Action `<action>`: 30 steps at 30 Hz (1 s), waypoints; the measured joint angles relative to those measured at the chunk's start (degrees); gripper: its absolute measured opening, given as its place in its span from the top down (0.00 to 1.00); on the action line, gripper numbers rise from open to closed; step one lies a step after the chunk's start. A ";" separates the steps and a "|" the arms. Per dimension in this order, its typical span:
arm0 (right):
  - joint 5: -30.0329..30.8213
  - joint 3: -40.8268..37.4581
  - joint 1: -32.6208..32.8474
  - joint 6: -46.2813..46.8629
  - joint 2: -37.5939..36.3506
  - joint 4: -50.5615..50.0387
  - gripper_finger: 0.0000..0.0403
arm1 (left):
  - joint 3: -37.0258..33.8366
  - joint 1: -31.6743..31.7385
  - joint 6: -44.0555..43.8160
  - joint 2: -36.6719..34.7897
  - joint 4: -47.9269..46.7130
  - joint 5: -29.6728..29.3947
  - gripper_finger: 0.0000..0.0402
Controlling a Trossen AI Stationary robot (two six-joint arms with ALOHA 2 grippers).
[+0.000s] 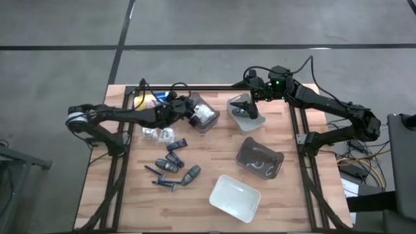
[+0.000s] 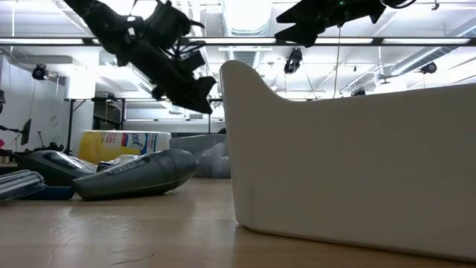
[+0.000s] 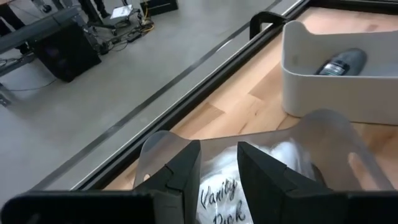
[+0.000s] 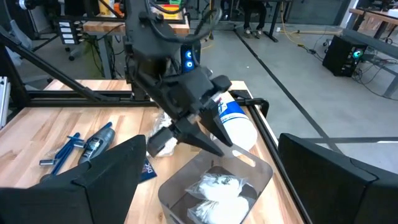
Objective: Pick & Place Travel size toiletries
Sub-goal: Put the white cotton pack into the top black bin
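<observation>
The left tool hung over a clear bin near the middle of the table's far edge, its two dark fingers a narrow gap apart with nothing between them, pointed down at the white packets lying inside that bin; one packet bore handwritten lettering. The right tool was poised above a pale grey bin just beside the clear one, toward the far right corner, its fingers spread wide and empty, and a dark grey-blue oblong piece lay in that bin. Behind the left tool, at the far left part of the table, lay a yellow and white canister with blue print. More loose toiletries, grey-blue pieces and thin blue sticks, were scattered toward the near left. A smoky bin sat right of centre, and a white bin lay near the front edge.
</observation>
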 joint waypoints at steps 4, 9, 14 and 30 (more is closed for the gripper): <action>0.00 0.00 0.00 0.00 0.00 0.00 0.10 | 0.00 -1.33 0.01 -2.83 -3.97 0.02 0.72; 0.00 0.00 0.00 0.00 0.00 0.02 0.10 | -0.02 -3.94 -0.09 -6.26 -8.96 0.03 0.73; 0.00 0.00 0.00 0.00 0.02 0.02 0.10 | -0.02 -6.66 -1.02 -9.34 -13.92 0.04 0.73; 0.00 0.00 0.00 0.00 0.00 0.00 0.10 | -0.04 -12.87 -16.07 -17.02 -40.57 0.06 0.73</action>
